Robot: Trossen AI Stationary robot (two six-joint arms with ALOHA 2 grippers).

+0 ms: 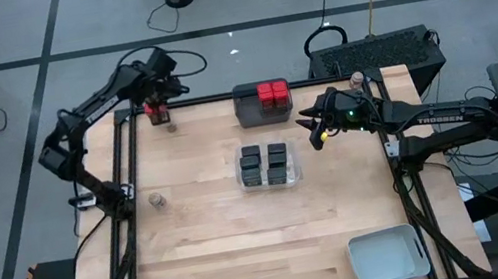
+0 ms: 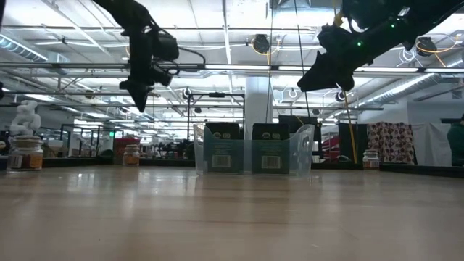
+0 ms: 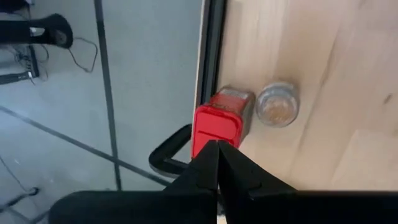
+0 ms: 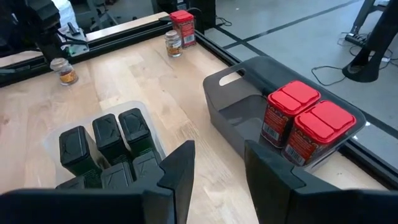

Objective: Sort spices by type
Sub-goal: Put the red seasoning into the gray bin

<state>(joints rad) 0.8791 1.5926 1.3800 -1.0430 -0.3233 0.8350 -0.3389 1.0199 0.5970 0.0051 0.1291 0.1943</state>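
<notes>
Left claw pinched closed, empty, hovering over red-topped tin beside round jar at table's far-left edge. Right claw parted, empty, beside dark tray holding red tins; black boxes in clear tray.

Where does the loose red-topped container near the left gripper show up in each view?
High view: red-topped container at the table's far left corner, under the shut left gripper.
Low view: cannot be made out.
Left wrist view: centre, beside the round jar.
Right wrist view: top, far corner.
Shared landmark: that round jar beside it.
</notes>
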